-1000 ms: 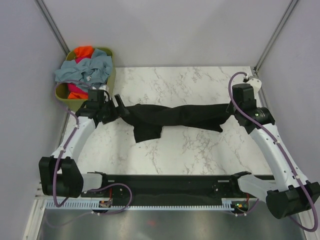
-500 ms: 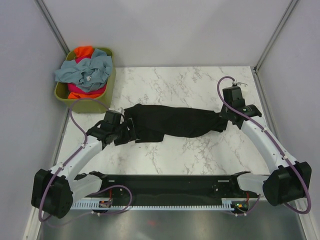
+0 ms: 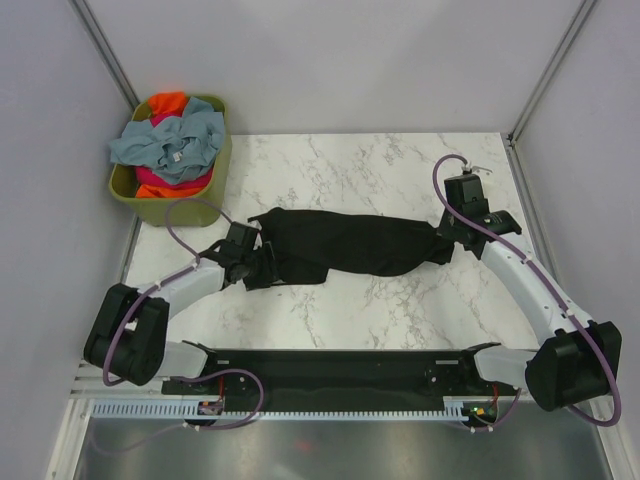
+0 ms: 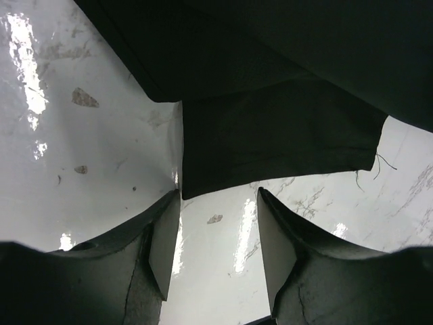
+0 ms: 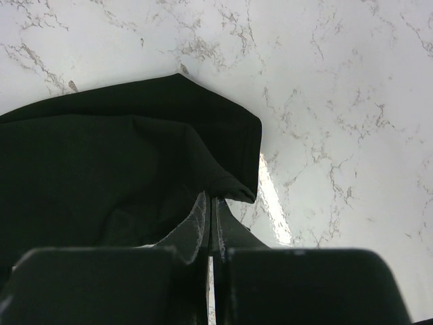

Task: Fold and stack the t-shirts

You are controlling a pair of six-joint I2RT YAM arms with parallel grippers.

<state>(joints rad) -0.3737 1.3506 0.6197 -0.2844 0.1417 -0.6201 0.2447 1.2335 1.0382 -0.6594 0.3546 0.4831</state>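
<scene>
The black t-shirt [image 3: 350,242] lies bunched in a long band across the middle of the marble table [image 3: 380,170]. My left gripper [image 3: 262,262] is at its left end, low over the table. In the left wrist view it [image 4: 218,196] is open and empty, and the shirt's hem [image 4: 270,128] lies just past the fingertips. My right gripper [image 3: 447,240] is at the shirt's right end. In the right wrist view it [image 5: 211,198] is shut, with a fold of the black shirt [image 5: 101,156] at its tips. No white tag shows on the black shirt.
An olive-green basket [image 3: 222,150] stands at the back left corner, holding a grey-blue shirt [image 3: 175,140], an orange one [image 3: 167,102] and a magenta one [image 3: 155,180]. Grey walls stand close on the left and right.
The left gripper has dropped toward the table. The right gripper has moved down. The shirt went from stretched to slack and bunched.
</scene>
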